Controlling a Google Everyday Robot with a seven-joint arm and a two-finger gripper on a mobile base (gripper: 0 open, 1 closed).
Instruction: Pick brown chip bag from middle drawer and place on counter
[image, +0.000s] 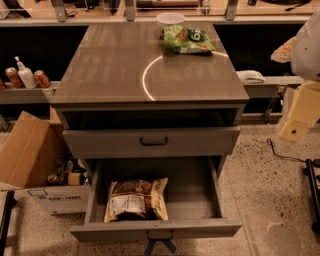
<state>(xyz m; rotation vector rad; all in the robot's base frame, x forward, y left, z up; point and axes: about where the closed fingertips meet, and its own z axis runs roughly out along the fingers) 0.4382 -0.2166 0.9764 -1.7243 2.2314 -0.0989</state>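
The brown chip bag lies flat on the floor of the open middle drawer, towards its left front, with its white label panel facing up. The drawer's small dark pull is at the front edge. The counter tops the cabinet and shows a white curved reflection. My gripper shows as a cream body with open yellow fingers at the right edge. It is raised, well to the right of the cabinet and apart from the bag and the drawer.
A green chip bag and a white bowl sit at the counter's far end. The closed upper drawer face has a black bow handle. An open cardboard box stands on the left. Cans and a bottle stand on a left shelf.
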